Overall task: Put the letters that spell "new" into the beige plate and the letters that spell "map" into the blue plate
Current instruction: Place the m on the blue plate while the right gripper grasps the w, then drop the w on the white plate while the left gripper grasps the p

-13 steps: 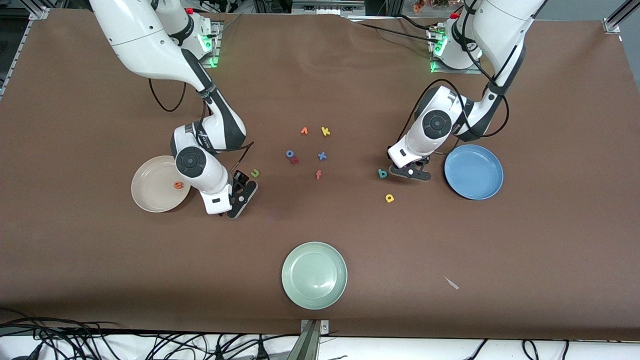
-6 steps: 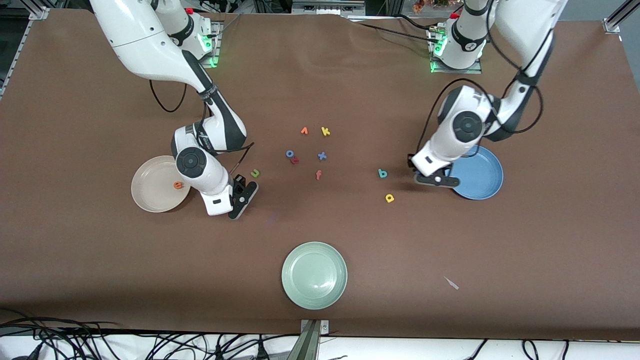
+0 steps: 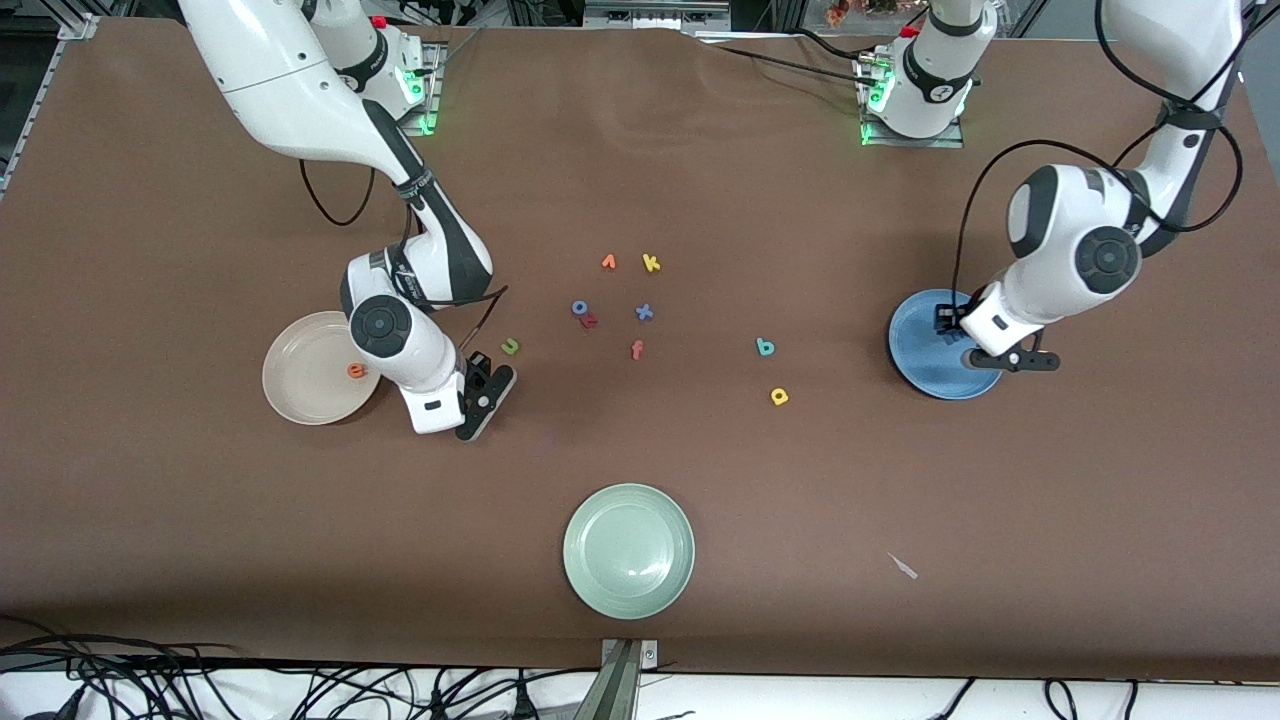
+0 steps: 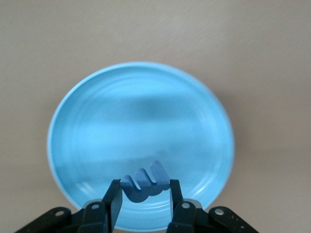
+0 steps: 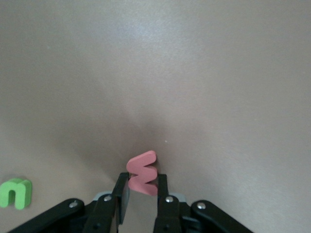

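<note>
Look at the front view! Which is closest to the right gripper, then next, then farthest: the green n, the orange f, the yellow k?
From the right gripper, low over the table beside the beige plate:
1. The green n, right next to it.
2. The orange f, mid-table.
3. The yellow k, farther from the front camera.

A round beige plate (image 3: 320, 367) sits toward the right arm's end of the table, with a little orange "e" (image 3: 356, 371) in it. The right gripper (image 3: 484, 385) is low by the table just beside that plate, close to a green "n" (image 3: 510, 346). The left gripper (image 3: 968, 343) is over the blue plate (image 3: 925, 350). A teal letter (image 3: 765, 347) and a yellow letter (image 3: 779, 396) lie near each other on the brown table (image 3: 640, 150). A pale green plate (image 3: 628, 550) sits nearest the camera.
</note>
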{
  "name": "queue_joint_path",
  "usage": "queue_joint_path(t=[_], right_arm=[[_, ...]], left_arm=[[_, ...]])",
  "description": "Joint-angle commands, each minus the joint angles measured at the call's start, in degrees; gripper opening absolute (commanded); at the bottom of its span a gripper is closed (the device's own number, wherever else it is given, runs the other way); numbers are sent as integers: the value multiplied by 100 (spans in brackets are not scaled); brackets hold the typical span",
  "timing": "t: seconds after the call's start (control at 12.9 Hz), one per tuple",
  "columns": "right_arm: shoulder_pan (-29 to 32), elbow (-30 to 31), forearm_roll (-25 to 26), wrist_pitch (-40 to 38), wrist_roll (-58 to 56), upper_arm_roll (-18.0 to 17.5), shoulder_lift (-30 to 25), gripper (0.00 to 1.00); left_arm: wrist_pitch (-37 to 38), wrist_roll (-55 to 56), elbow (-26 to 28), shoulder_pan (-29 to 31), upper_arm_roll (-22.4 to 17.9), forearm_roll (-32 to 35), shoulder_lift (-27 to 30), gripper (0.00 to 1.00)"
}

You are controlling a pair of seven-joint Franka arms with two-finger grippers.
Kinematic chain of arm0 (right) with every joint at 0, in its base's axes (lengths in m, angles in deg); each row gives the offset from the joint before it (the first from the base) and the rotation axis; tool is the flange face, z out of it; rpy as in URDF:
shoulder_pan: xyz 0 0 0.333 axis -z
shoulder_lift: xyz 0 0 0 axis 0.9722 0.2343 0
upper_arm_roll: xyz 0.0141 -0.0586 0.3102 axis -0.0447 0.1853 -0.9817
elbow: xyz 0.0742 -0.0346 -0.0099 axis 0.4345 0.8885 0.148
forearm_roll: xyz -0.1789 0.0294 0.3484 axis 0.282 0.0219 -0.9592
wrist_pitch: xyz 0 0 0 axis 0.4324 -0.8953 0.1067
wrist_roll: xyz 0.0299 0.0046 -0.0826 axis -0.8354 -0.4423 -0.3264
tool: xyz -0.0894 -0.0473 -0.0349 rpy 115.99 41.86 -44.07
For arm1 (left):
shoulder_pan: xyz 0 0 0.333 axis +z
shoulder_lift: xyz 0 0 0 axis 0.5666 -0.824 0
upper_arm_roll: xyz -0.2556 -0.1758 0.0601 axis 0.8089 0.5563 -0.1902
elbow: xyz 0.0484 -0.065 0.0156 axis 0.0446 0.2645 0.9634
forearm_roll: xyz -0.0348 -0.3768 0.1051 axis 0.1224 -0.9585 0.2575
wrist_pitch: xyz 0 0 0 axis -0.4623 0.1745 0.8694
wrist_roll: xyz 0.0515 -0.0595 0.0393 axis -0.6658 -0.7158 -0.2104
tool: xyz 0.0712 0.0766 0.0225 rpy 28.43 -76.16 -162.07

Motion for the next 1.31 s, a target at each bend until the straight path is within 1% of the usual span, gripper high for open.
queue_joint_path(t=[0.0, 0.08, 0.15, 0.23, 0.31, 0.39, 0.46, 0.62, 0.77, 0.85, 0.93, 1.0, 1.08, 1.24], right_arm=[[152, -525, -66, -948, 30, 0, -21, 0], [204, -622, -93, -1370, 48, 62, -90, 0], [327, -623, -93, -1705, 65, 123, -135, 0], [450, -614, -93, -1978, 57, 202, -170, 0], [529, -606, -93, -2241, 57, 246, -188, 0], [582, -597, -93, -2470, 57, 386, -257, 0], [583, -571, -93, -2707, 57, 562, -336, 0], [583, -570, -102, -2999, 57, 870, -381, 0], [644, -492, -110, -3017, 57, 1029, -355, 0], [775, -483, -119, -3017, 65, 1020, -311, 27], [837, -483, -259, -3017, 100, 1020, -302, 99], [846, -483, -478, -3026, 153, 1020, -337, 100], [829, -491, -523, -3044, 345, 1012, -381, 100], [715, -483, -524, -3070, 1186, 959, -486, 100]], left_arm=[[-15, -110, 112, 20, 107, 105, 84, 43], [-24, -118, 94, 20, 107, 97, 75, 55], [-59, -110, 77, -23, 107, 79, 57, 64], [-77, -75, 59, -41, 107, 79, 40, 67], [-77, -66, 50, -67, 115, 79, 39, 69], [-77, -66, 41, -102, 115, 70, 48, 69], [-86, -66, -11, -251, 124, -95, 31, 69], [-304, -57, -344, -733, 115, -1007, -249, 69], [-769, -31, -555, -1286, 115, -1536, -627, 69], [-971, 57, -652, -1524, 107, -1756, -803, 69], [-1104, 249, -810, -1770, 107, -1871, -1039, 69], [-1192, 538, -985, -2007, 107, -1881, -1250, 69], [-1306, 915, -1065, -2219, 98, -1872, -1392, 69], [-1482, 1732, -1075, -2684, 98, -1846, -1533, 69]])
